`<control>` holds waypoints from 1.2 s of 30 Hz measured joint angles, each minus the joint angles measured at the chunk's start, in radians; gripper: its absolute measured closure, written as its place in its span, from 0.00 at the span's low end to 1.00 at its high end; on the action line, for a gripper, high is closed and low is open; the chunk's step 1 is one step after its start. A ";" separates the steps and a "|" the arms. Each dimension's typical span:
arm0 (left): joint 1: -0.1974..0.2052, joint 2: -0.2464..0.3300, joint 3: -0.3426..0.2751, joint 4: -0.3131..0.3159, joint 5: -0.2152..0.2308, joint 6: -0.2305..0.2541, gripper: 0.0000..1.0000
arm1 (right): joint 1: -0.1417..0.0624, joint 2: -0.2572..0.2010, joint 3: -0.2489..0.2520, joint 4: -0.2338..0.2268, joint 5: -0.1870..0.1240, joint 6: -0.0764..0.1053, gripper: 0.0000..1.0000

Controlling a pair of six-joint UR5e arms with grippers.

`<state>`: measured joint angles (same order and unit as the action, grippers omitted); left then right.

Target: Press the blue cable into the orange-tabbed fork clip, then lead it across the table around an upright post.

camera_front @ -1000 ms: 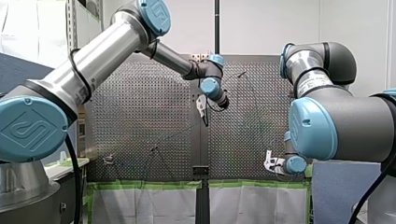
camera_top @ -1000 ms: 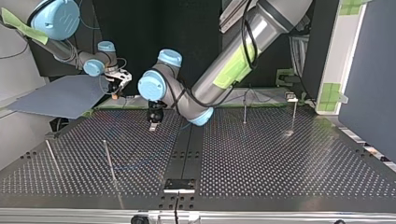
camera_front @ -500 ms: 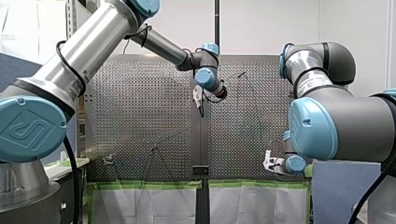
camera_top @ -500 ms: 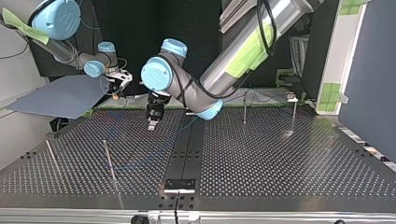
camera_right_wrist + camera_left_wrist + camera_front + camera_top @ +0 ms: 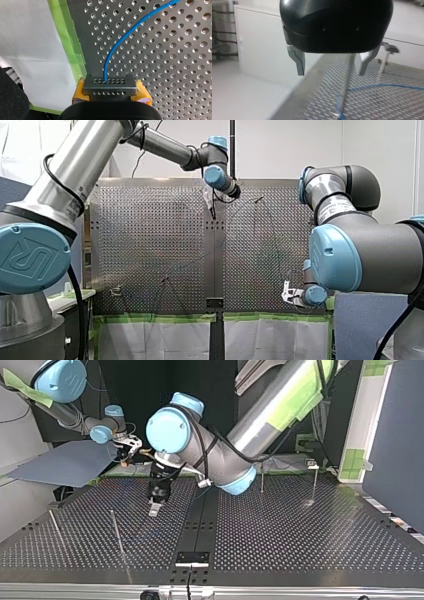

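Observation:
In the left wrist view my left gripper [image 5: 330, 72] is black with metal fingers [image 5: 299, 62] and stands open, nothing between them. Ahead of it the blue cable [image 5: 374, 86] lies on the perforated table and bends at a thin upright post [image 5: 348, 72]. In the top view my left gripper [image 5: 155, 507] hangs above the table, near the post [image 5: 117, 532]. My right gripper [image 5: 111, 96], with yellow pads [image 5: 80, 92], is shut on a metal block with holes, and the blue cable [image 5: 117, 47] runs from it over the plate. In the top view my right gripper [image 5: 127, 455] is at the far left edge.
More upright posts stand at the top view's left [image 5: 56, 530] and right [image 5: 262, 477], [image 5: 315, 482]. A small clip [image 5: 312, 464] sits at the far right edge. Green tape [image 5: 72, 50] lines the table edge by my right gripper. A black bracket [image 5: 192, 558] sits at the near edge.
My left arm has swung outward: its gripper has risen in the front view and come nearer in the top view, towards the post. My right arm has not moved.

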<state>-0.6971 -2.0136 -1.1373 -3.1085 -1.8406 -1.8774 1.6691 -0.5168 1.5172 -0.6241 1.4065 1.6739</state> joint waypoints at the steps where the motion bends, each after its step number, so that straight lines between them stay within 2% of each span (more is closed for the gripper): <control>1: 0.000 0.012 0.010 -0.011 0.002 0.005 0.00 | 0.000 0.000 0.000 0.000 0.000 0.000 1.00; 6: 0.000 0.041 0.030 -0.054 0.025 0.012 0.00 | 0.000 0.000 -0.001 0.001 0.000 0.000 1.00; 13: 0.000 0.042 0.032 -0.103 0.075 0.009 0.00 | 0.003 0.000 -0.002 0.002 0.000 0.000 1.00; 20: 0.002 0.042 0.033 -0.115 0.113 -0.002 0.00 | 0.004 -0.001 -0.002 0.003 0.000 -0.002 1.00; 26: 0.005 0.025 0.041 -0.116 0.163 -0.043 0.00 | 0.005 -0.001 -0.006 0.010 0.000 -0.007 1.00; 31: 0.005 -0.004 0.063 -0.115 0.172 -0.056 0.00 | 0.005 -0.001 -0.008 0.014 0.000 -0.008 1.00; 36: 0.008 -0.019 0.076 -0.110 0.163 -0.061 0.00 | 0.006 0.000 -0.008 0.015 0.001 -0.008 1.00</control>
<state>-0.6890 -2.0326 -1.0615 -3.2190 -1.6780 -1.9383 1.6748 -0.5173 1.5087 -0.6092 1.4072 1.6662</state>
